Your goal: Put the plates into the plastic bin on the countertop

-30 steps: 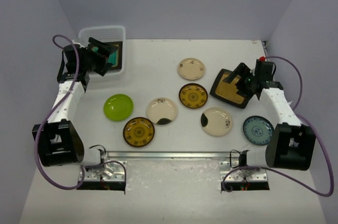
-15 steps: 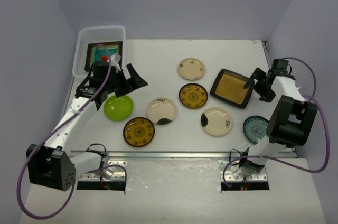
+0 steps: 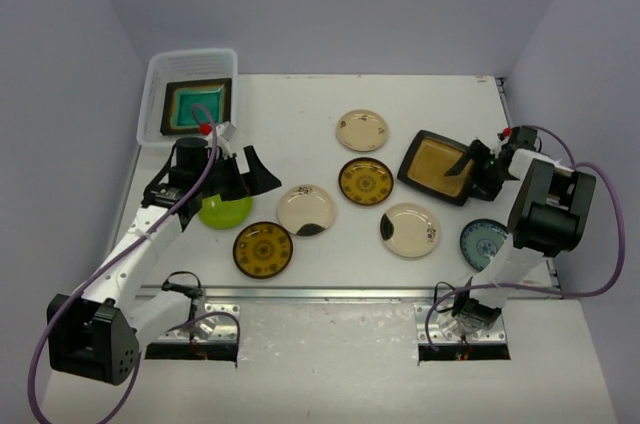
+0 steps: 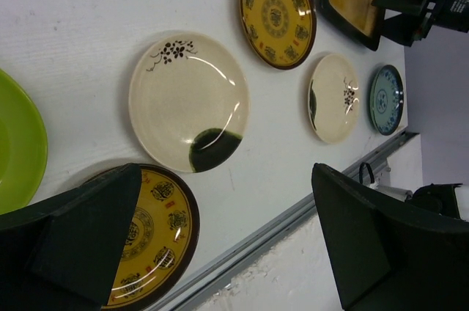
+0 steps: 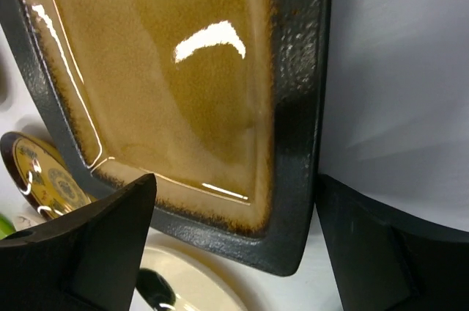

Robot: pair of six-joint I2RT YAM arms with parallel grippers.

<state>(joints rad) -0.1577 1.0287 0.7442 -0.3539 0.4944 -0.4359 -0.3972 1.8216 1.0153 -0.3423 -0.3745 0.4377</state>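
The countertop is a wide off-white slab under both my arms. At its far left corner stands the plastic bin, translucent white with rounded corners and a flared rim. From above it looks about as wide as it is deep, so I can name no long side.

Flat inside the bin lies the teal square plate, dark-rimmed, its edges parallel to the walls. The mustard square plate lies flat at the right. It is glossy amber inside a rough black rim and is turned a little out of line with the countertop's edges.

The round plates all lie face up:
- the far cream plate
- the far brown-yellow plate
- the middle cream plate, with a dark smear
- the right cream plate
- the near brown-yellow plate
- the lime plate
- the small blue plate, near right

My left gripper hangs over the lime plate's far edge, pointing right. Its jaws are spread wide and hold nothing. My right gripper has its jaws apart astride the mustard plate's right rim. I cannot tell whether either finger touches the plate.
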